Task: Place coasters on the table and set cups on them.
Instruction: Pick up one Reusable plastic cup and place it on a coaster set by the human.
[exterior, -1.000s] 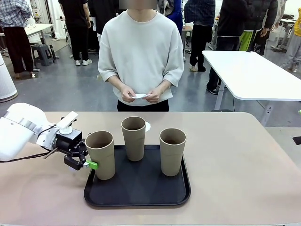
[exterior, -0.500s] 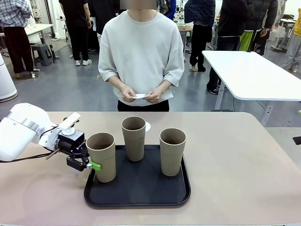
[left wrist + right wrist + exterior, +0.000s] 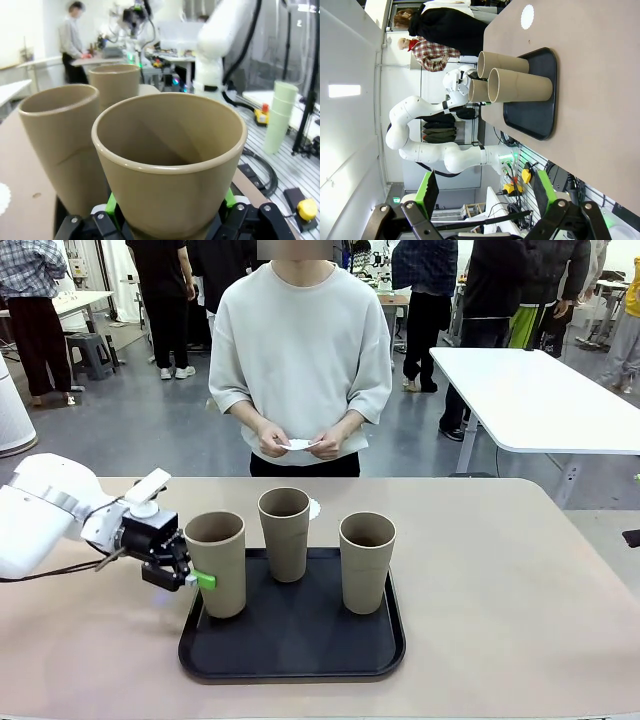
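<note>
Here, the left gripper (image 3: 207, 580) is closed on the left cup (image 3: 215, 550), with its green pads (image 3: 111, 204) pressed against opposite sides of the lower wall. The cup's base sits at the left edge of the black tray (image 3: 300, 650); whether it has cleared the tray floor cannot be told. The right gripper (image 3: 485, 195) hangs well away from the tray, jaws spread wide and empty.

Handling: the left wrist view shows the cup empty, so it is probably light. Its wall looks rigid and matte, which should give the pads good friction. Because the body widens upward, a low hold should resist downward slip, but the tall form may tip if it is set down off-level.

Surroundings: the middle cup (image 3: 286, 535) stands just beside the held one and the right cup (image 3: 367, 560) farther along, both on the tray. 1 coaster (image 3: 314, 508) lies on the table (image 3: 520, 580) beyond the tray, partly hidden behind the middle cup, so a direct path to it appears blocked by that cup and the tray rim. The person's hands (image 3: 272, 438) hold further coasters (image 3: 298, 444) at the far side.
</note>
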